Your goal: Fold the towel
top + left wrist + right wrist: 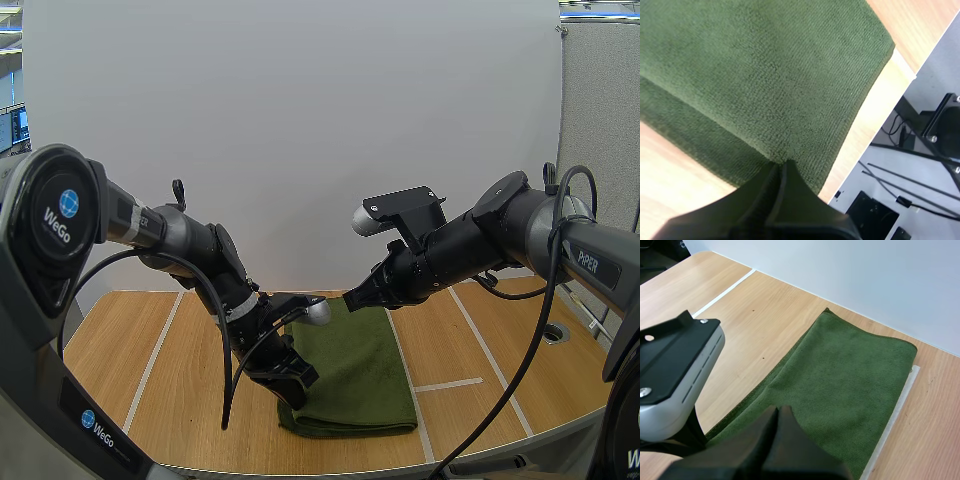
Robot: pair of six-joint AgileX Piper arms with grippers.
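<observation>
The green towel [365, 365] lies doubled near the table's [485, 335] front edge. The left pincer [295, 392] is closed at its near-left corner, seemingly pinching the hem to lift it; the right pincer [350, 298] hovers above, closed, empty.

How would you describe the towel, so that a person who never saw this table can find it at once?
Look at the wooden table: near its middle lies the green towel, flat and folded into a long rectangle. It is the only soft, dark green thing on the pale wood. The other marks there are thin white lines.
</observation>
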